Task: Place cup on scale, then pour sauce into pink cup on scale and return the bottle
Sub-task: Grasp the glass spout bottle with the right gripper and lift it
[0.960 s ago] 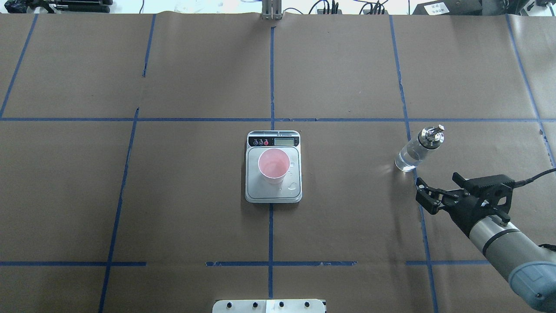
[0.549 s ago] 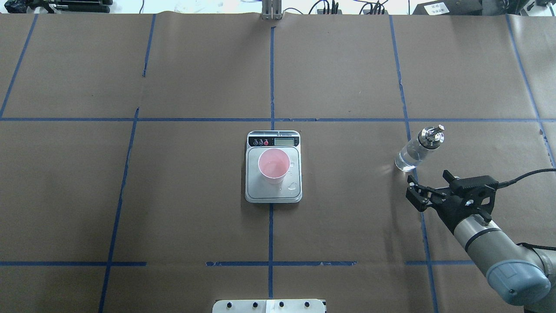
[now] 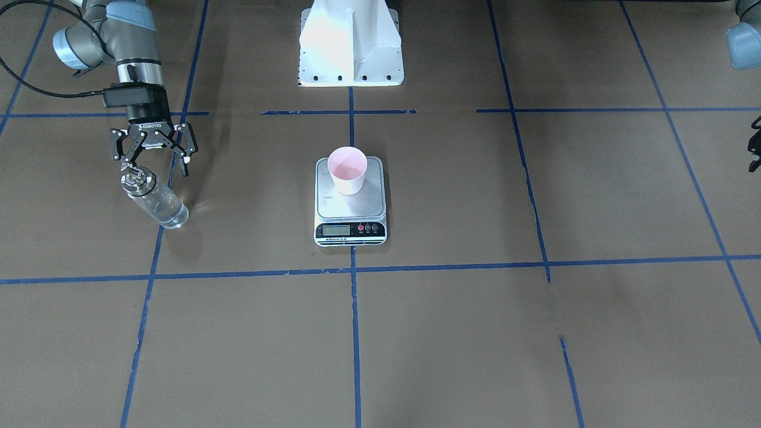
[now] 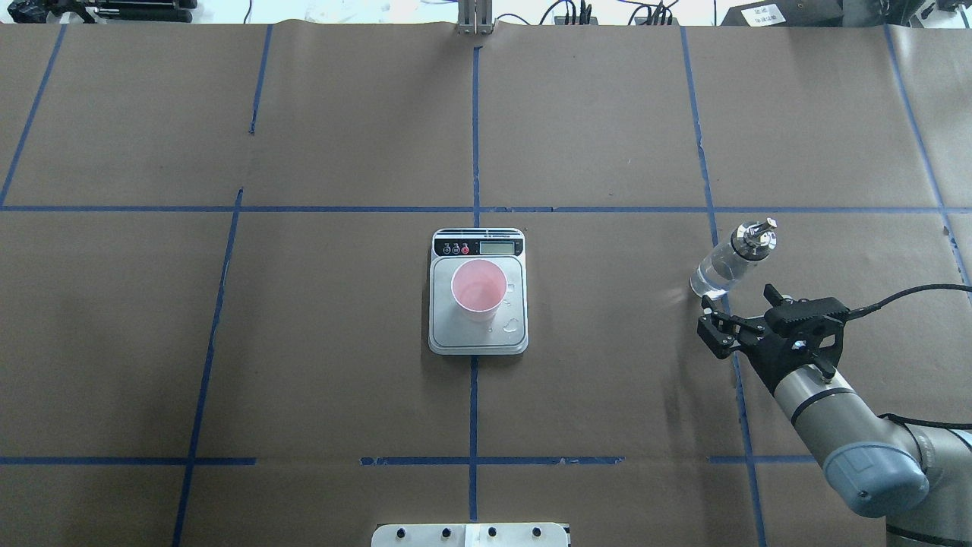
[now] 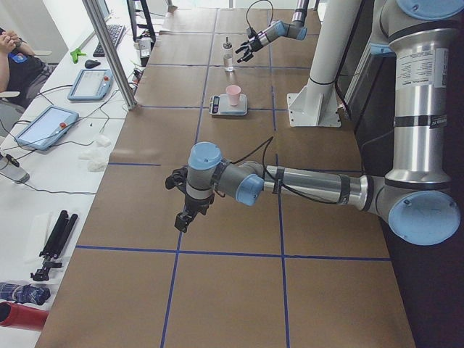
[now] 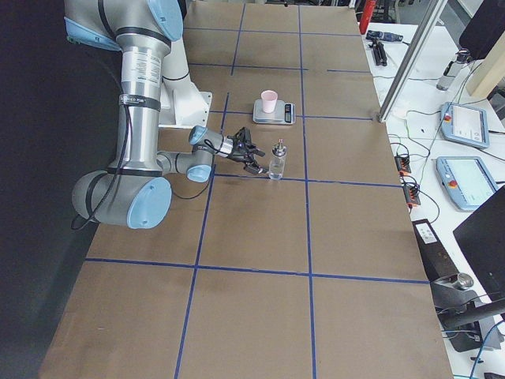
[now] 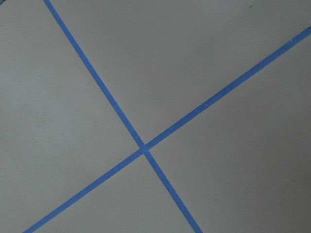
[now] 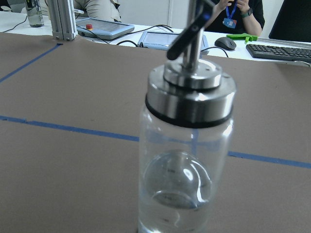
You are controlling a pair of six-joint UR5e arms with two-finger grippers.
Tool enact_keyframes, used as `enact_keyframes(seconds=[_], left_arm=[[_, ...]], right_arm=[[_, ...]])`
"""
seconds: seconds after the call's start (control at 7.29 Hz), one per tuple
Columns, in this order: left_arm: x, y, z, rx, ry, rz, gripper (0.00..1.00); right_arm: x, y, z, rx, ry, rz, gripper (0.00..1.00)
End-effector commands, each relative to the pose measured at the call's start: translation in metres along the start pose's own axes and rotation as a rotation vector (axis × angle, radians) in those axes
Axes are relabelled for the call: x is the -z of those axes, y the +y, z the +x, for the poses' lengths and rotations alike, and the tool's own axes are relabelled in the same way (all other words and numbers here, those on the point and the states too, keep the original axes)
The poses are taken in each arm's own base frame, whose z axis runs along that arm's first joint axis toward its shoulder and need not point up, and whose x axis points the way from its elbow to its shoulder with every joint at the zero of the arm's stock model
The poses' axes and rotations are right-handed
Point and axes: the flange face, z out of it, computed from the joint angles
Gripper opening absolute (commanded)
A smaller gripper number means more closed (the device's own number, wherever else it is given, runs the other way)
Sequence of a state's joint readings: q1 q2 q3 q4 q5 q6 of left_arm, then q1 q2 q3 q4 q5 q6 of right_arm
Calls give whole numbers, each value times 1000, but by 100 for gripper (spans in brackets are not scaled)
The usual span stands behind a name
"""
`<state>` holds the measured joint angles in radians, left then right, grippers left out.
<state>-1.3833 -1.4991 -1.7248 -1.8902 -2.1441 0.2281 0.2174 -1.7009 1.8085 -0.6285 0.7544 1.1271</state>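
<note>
The pale pink cup [image 4: 478, 289] stands upright on the silver scale [image 4: 478, 339] at the table's middle, also in the front view (cup [image 3: 348, 169], scale [image 3: 351, 208]). The clear glass bottle [image 4: 727, 264] with its metal spout stands upright on the table to the right, with a little clear liquid in its bottom. My right gripper [image 4: 708, 328] is open and empty, just on the robot's side of the bottle [image 3: 156, 203] and apart from it. The right wrist view shows the bottle [image 8: 187, 160] close up. My left gripper [image 5: 190, 210] hangs over bare table far to the left; it is open.
A few clear droplets [image 4: 512, 325] lie on the scale's platform beside the cup. The white robot base [image 3: 351, 47] stands at the table's near edge. Blue tape lines [image 7: 143, 148] cross the brown paper. Tablets and cables lie on the side desk [image 6: 461, 126].
My right gripper has moved forward and to the left towards the bottle and stayed open. The bottle, cup and scale have not moved.
</note>
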Motion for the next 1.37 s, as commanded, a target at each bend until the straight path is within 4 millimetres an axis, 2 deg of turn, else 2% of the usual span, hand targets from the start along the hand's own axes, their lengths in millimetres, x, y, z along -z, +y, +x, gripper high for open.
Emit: enact_keyframes(seconds=[0.0, 0.27, 0.82, 0.96, 1.23], left_arm=[[2, 6, -8, 19, -9, 1, 100], [4, 6, -10, 23, -13, 3, 100], [9, 6, -15, 35, -19, 11, 100], [9, 6, -15, 37, -20, 11, 100], [10, 4, -15, 35, -19, 13, 100]], right_arm=[[-35, -5, -1, 5, 44, 28, 100], [-43, -10, 10, 14, 61, 29, 100], [-50, -24, -2, -13, 41, 24, 97], [-52, -28, -9, -25, 30, 25, 79], [-53, -36, -16, -35, 20, 32, 0]])
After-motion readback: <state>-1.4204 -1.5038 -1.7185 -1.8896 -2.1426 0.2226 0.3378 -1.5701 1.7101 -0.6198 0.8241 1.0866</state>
